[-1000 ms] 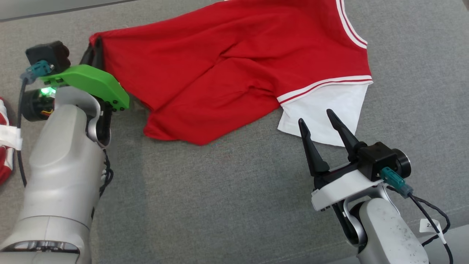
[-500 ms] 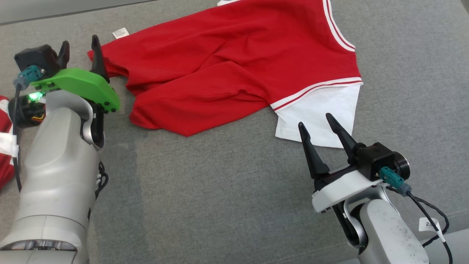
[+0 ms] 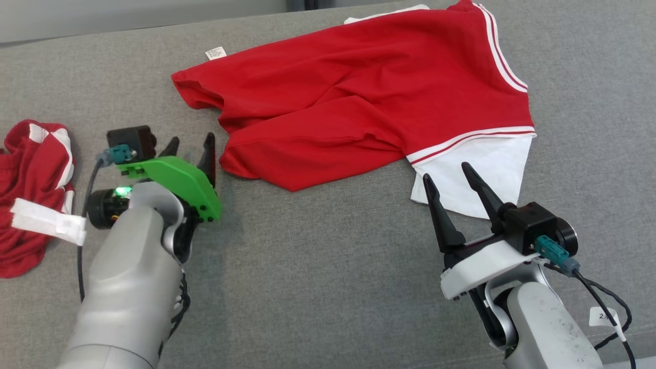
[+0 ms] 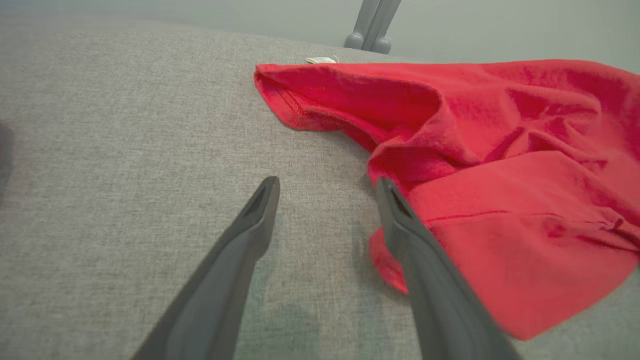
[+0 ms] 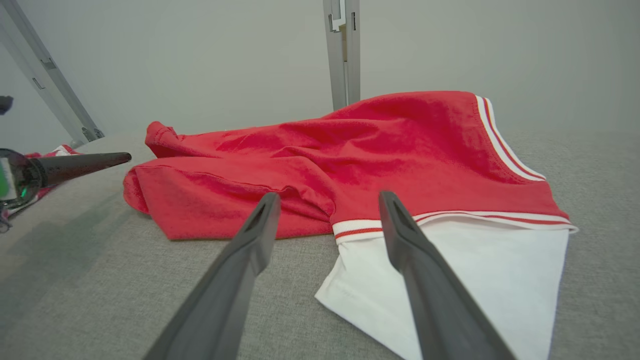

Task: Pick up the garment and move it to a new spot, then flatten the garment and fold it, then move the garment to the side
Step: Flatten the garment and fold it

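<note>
Now the left tool [image 3: 192,139] has let go of the red jersey [image 3: 359,102] and drawn back from its corner, fingers spread wide and empty. The jersey lies rumpled on the grey worktop [image 3: 318,266], so the move looks done and flattening comes next. The right tool [image 3: 445,171] stands wide and empty near the jersey's white panel.

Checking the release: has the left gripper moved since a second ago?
Yes. The left gripper has let go and drawn back toward the robot, away from the corner of the red garment and the white label.
</note>
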Controlling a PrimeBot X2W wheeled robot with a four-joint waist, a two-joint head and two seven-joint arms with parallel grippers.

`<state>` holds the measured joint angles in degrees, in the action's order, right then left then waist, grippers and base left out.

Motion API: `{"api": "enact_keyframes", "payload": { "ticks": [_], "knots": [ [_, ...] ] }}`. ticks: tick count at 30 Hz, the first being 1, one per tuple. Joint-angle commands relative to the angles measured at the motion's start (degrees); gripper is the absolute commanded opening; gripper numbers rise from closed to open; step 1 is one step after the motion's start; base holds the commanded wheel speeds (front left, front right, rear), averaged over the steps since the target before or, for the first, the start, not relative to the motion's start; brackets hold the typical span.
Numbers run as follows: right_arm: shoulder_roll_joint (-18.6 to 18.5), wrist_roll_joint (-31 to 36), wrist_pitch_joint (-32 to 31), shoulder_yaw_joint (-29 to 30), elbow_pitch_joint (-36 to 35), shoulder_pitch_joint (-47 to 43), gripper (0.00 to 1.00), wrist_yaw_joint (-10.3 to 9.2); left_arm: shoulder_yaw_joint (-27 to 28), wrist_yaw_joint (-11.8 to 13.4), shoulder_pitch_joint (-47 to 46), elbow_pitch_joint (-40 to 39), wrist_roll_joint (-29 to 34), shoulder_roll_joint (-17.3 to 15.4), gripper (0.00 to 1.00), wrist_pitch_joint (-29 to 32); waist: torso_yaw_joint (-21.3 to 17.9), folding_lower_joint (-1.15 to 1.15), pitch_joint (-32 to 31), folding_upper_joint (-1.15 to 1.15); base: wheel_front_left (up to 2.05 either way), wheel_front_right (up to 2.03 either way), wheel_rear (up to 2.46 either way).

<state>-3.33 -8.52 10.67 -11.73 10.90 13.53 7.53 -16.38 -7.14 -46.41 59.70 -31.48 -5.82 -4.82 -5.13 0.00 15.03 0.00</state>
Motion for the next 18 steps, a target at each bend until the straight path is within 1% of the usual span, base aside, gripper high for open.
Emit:
{"api": "enact_keyframes", "payload": {
  "ticks": [1, 6, 10, 14, 18],
  "knots": [
    [-0.04, -0.44, -0.07, -0.01, 0.05, -0.11, 1.0, -0.08, -1.68, -0.43, 1.53, -2.02, -0.5, 0.19, 1.0, 1.02, 0.19, 0.0, -0.43, 0.0, 0.0, 0.0, 0.0],
    [-0.01, -0.78, 0.41, -0.11, 0.14, -0.24, 1.0, -0.08, -7.49, -0.34, 5.69, -10.46, -4.45, -2.55, 1.0, 4.42, -0.38, 0.0, -0.49, 0.0, 0.0, 0.0, 0.0],
    [0.07, -0.68, 0.57, 0.2, 0.32, -0.54, 1.0, -0.08, -10.66, -0.3, 8.26, -15.99, -7.42, -6.16, 1.0, 6.94, -1.0, 0.0, -0.43, 0.0, 0.0, 0.0, 0.0],
    [0.13, -0.64, 0.6, 0.22, 0.44, -0.4, 1.0, -0.08, -11.34, -0.31, 9.38, -17.65, -7.84, -8.94, 1.0, 7.6, -1.47, 0.0, -0.29, 0.0, 0.0, 0.0, 0.0],
    [0.17, -0.78, 0.66, -0.01, 0.49, 0.01, 1.0, -0.08, -11.94, -0.31, 9.67, -17.96, -8.32, -9.49, 1.0, 8.37, -1.9, 0.0, 0.1, 0.0, 0.0, 0.0, 0.0]
  ]
}}
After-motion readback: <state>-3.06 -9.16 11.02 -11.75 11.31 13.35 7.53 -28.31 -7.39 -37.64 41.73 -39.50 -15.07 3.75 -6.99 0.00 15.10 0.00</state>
